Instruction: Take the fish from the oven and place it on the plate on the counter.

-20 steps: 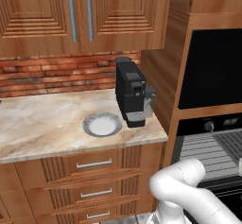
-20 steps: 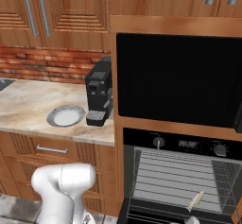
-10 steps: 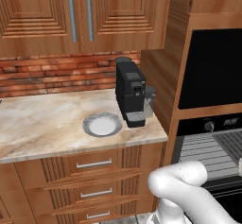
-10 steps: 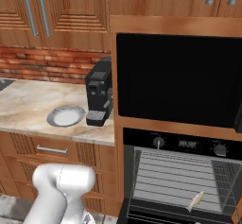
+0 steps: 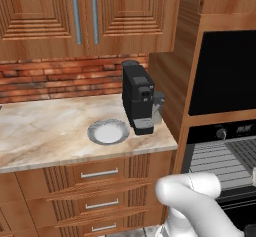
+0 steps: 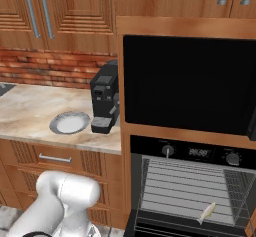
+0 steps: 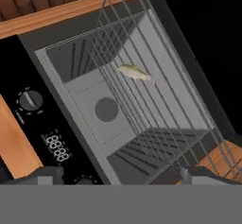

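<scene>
Gripper open, jaws spread wide, nothing between them, facing into the oven. Fish lies on the oven's wire rack, well apart from the fingertips. Plate sits on the bench, just beside the coffee machine.
</scene>
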Available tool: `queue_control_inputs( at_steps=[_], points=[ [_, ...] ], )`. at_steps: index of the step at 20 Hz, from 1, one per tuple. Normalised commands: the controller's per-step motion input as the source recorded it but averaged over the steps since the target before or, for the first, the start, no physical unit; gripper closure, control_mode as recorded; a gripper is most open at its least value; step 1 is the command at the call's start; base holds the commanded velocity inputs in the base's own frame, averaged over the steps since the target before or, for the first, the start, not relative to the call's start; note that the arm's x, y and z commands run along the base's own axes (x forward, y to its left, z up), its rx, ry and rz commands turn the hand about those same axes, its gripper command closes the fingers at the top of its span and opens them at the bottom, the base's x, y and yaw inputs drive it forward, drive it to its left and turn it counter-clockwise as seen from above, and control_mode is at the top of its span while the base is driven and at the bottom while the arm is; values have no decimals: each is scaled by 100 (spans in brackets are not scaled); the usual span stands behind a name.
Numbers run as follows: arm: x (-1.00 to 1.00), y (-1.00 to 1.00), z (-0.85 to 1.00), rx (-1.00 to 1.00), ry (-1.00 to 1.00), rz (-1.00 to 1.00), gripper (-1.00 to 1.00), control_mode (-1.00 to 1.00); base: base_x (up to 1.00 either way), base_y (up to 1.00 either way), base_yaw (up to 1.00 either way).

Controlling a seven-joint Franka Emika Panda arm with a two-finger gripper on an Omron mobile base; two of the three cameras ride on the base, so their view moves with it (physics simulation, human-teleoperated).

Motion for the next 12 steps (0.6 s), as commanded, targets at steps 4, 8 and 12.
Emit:
queue_control_inputs(
  at_steps=[4, 8, 12],
  points=[
    [-23, 0, 85, -14, 0, 2, -100, -100, 0, 0, 0],
    [-8, 0, 55, -25, 0, 1, -100, -100, 0, 0, 0],
    [5, 6, 14, -39, 13, 0, -100, -100, 0, 0, 0]
  ],
)
